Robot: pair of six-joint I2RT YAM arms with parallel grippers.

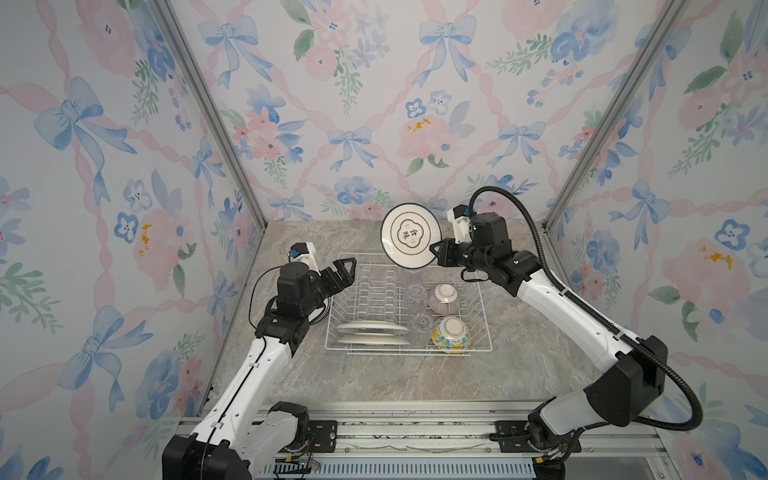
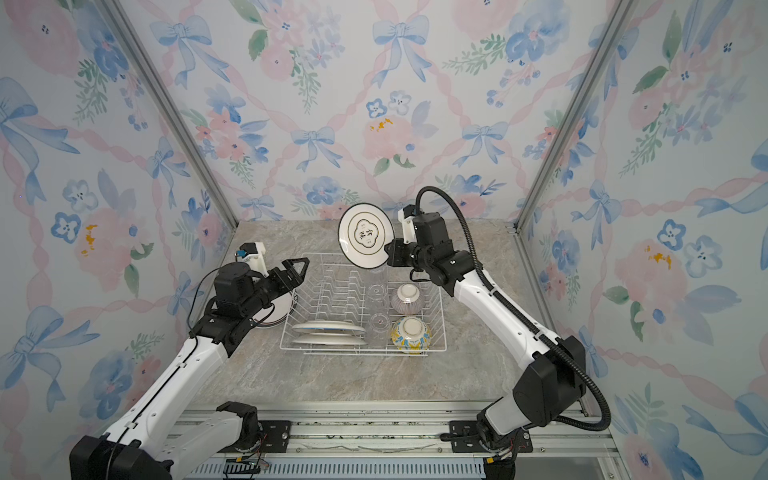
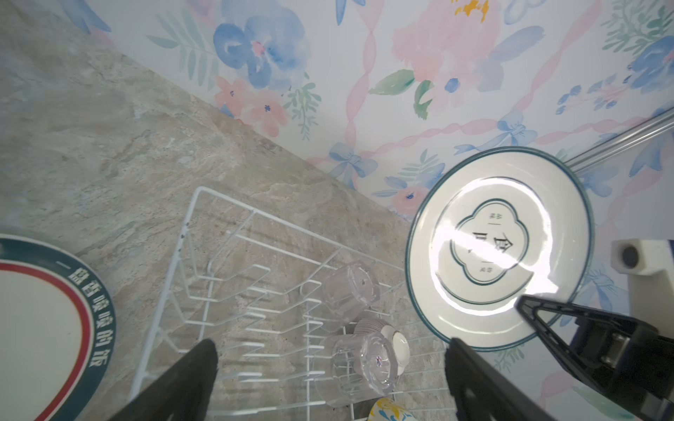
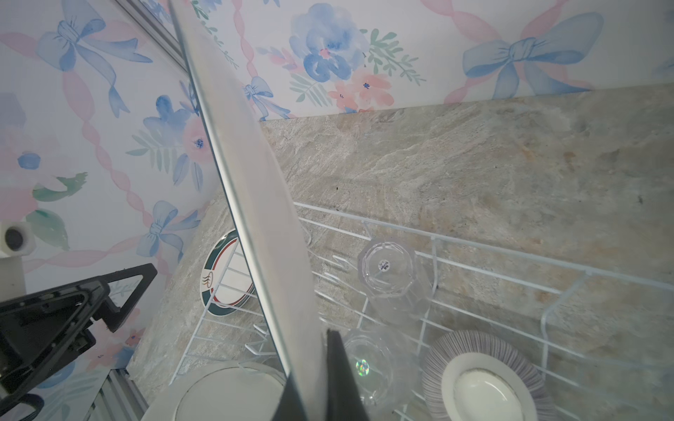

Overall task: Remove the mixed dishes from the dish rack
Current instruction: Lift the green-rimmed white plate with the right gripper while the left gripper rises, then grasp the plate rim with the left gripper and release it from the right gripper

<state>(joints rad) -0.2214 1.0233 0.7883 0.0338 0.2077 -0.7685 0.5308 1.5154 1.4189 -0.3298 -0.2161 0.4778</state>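
both top views show the plate (image 1: 410,235) held on edge above the far rim of the dish rack (image 1: 374,353), its right edge pinched by the clenched right claw (image 1: 437,250). the left claw (image 1: 343,272) is spread wide and empty over the rack's left rim, and the plate is faced toward it across the rack, so a handover is judged likely.

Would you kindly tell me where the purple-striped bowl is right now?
In both top views the purple-striped bowl sits upside down in the right side of the dish rack, just behind the yellow-blue bowl and beside a clear glass on its left.
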